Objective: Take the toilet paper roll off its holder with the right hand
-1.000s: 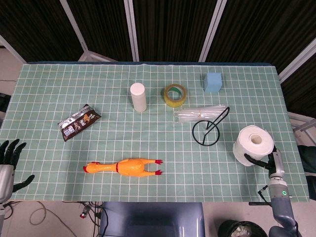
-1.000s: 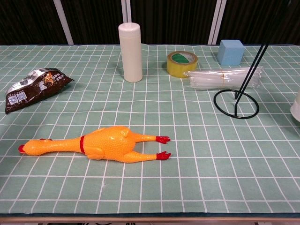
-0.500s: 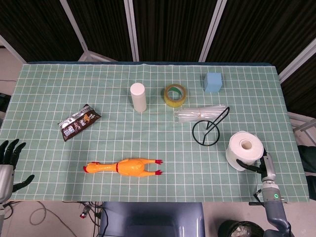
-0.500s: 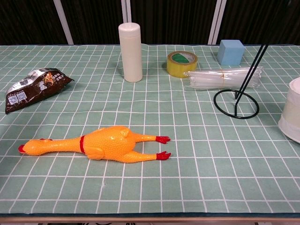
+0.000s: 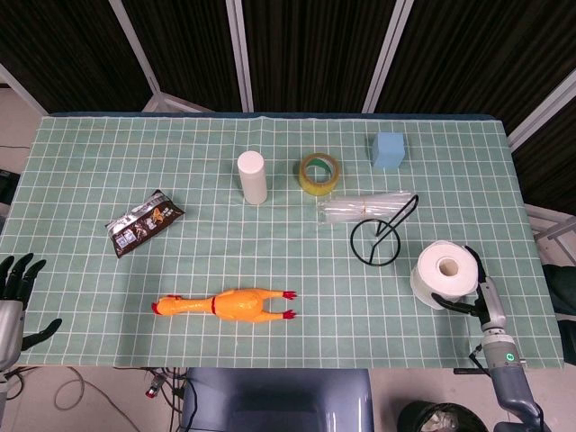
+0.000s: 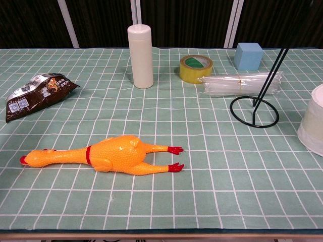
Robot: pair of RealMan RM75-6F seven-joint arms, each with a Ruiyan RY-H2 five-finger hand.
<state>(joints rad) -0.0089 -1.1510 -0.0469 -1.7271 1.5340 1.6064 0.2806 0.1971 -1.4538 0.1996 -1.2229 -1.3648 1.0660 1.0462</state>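
- Near the right front corner of the table, the toilet paper roll is sitting clear of its holder, the black wire stand with a ring base, which is standing bare just to the roll's left and slightly farther back.
- Judging from this, the roll is already off the stand, and the step in hand looks like setting it down or finishing the carry; I cannot tell whether it is resting on the cloth or hanging just above it.
- From the head view, the right hand is grasping the roll from its near right side, dark fingers wrapping against the white paper; the chest view is showing only the roll's edge at the right border.
- What the next move is calling for, as I judge it: lowering the roll flat, then loosening the fingers without tipping it toward the stand.
- At the near left edge, the left hand is idling beside the table, fingers spread, holding nothing.
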